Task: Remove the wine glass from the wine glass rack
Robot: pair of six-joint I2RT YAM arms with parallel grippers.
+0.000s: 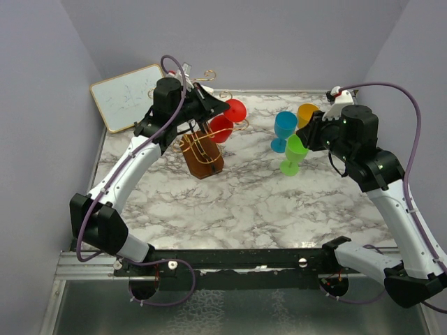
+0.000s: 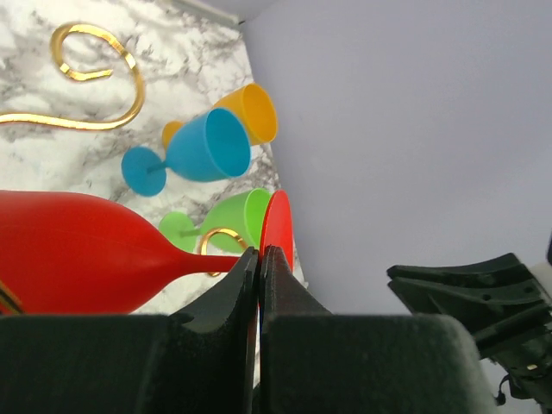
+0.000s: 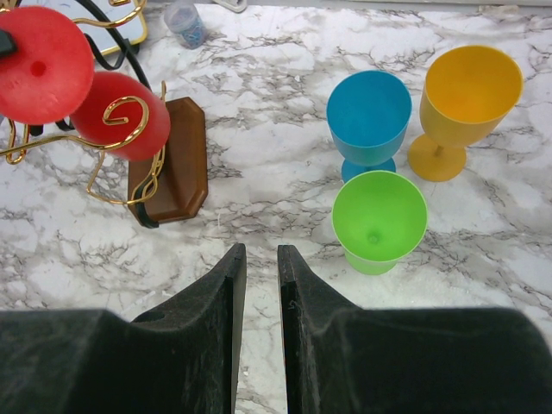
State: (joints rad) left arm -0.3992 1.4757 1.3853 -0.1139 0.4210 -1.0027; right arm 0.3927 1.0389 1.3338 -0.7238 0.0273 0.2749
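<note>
Left hand (image 2: 260, 252): my fingers are shut together on the red wine glass (image 2: 78, 250), pinching it at the foot end, where the stem meets the thin red disc.
Red wine glass: it lies sideways up at the wine glass rack (image 1: 202, 157). From the top view its bowl sits against the gold wire arms and its foot points towards the back wall. One gold curl crosses in front of the bowl in my right wrist view. I cannot tell whether the stem sits in a hook.
Wine glass rack: its brown wooden block stands on the worktop (image 1: 244, 202) on the left side, in front of the white board (image 1: 129, 96).
Right hand (image 3: 259, 254): my fingers stand a narrow gap apart with nothing between them, above bare marble, just beside the green glass (image 3: 379, 216).
Other glasses: the blue glass (image 3: 369, 112) and the yellow glass (image 3: 470, 86) stand upright behind the green one, close together, well apart from the rack.
</note>
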